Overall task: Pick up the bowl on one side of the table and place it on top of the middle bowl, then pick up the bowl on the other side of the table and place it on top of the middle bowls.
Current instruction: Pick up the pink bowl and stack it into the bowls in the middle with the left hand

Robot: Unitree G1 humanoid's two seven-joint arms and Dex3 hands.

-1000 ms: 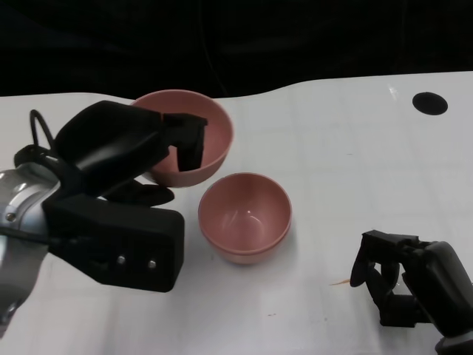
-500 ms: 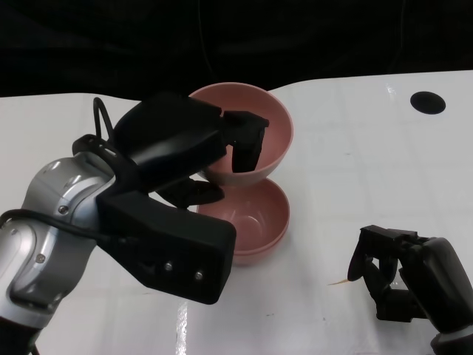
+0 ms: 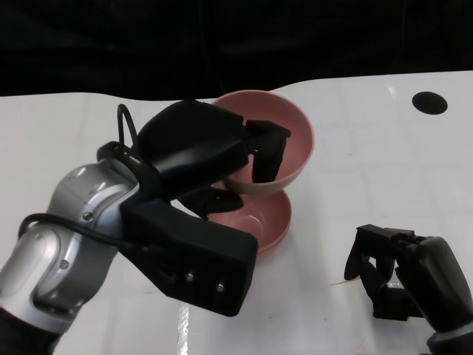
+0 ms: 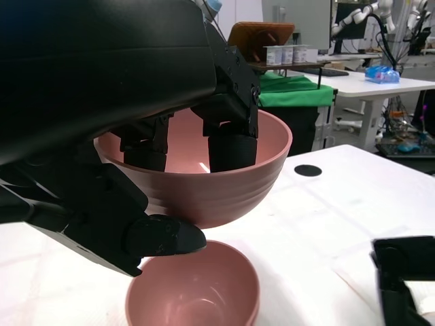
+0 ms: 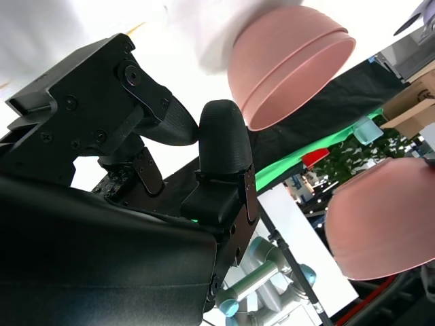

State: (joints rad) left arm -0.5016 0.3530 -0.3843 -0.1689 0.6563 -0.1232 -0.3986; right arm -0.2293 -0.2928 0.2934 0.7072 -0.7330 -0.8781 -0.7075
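Note:
A pink bowl (image 3: 295,126) hangs in the air, gripped at its near rim by my left hand (image 3: 199,148), fingers inside and thumb under the wall. It hovers just above and slightly beyond the middle pink bowl (image 3: 267,222), which stands on the white table (image 3: 355,163). The left wrist view shows the held bowl (image 4: 204,197) a short gap over the middle bowl (image 4: 197,299). In the right wrist view, both the held bowl (image 5: 380,217) and the middle bowl (image 5: 285,61) appear. My right hand (image 3: 399,277) hovers over the table at the near right, fingers curled in, empty.
A round black hole (image 3: 429,103) sits in the table at the far right. The table's far edge runs just behind the bowls, with darkness beyond. A small orange speck (image 3: 340,282) lies beside my right hand.
My left hand has carried the pink bowl from the far left rightward, until it hangs over the middle bowl. The right hand has stayed put.

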